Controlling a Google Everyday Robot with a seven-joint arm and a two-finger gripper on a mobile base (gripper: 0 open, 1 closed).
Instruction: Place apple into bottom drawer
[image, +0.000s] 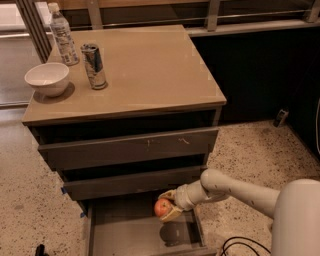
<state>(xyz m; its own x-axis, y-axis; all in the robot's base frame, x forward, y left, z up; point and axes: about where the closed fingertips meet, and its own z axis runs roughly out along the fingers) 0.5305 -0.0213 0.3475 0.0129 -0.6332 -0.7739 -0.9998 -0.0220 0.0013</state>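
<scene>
Bottom drawer (125, 232) stands pulled open, its grey floor bare except for a round shadow. End effector (166, 207) hangs over the drawer's right half, toward its back, clamped on the apple (162, 207). Apple looks clear of the drawer floor, not touching. Done: drawer open, apple in grasp above it. Left, I'd say: lower, let go, arm out. Bowl (47, 78), can (94, 66), bottle (63, 35) sit on the worktop (150, 65) high above the drawer, uninvolved.

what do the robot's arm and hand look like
The arm is smooth, off-white and tubular with rounded joints, widening into a bulky pale shell at lower right. The hand, over the bottom drawer, has tan-yellow fingers.
</scene>
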